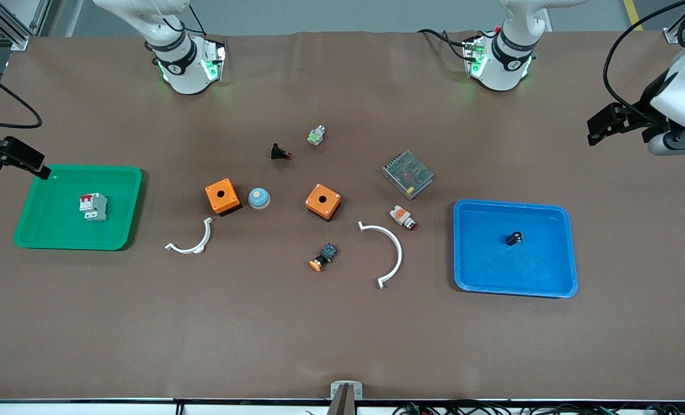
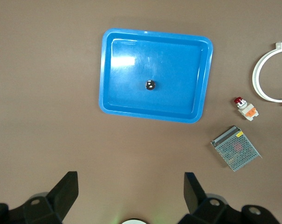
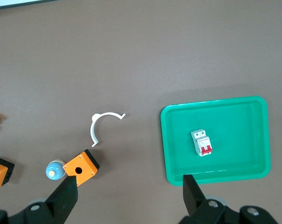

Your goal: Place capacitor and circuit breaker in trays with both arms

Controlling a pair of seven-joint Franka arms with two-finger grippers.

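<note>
Capacitor (image 1: 514, 237) lies in the blue tray (image 1: 567, 253): light, rigid, prone to roll; grip its sides. Circuit breaker (image 1: 93, 207) lies in the green tray (image 1: 42, 230): stiff, grip its flat flanks. Left gripper (image 2: 131, 196) and right gripper (image 3: 130, 196) hang high at the table ends, jaws released, empty.

Two white jointed arms (image 1: 178, 57) with black bands, green base lights, black cables, black fingers (image 2: 66, 193).

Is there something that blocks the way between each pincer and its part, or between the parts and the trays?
Nothing visible does. The circuit breaker already lies in the green tray and the capacitor in the blue tray. The right pincer hangs open over the green tray's edge; the left pincer, open, is over bare table.
</note>
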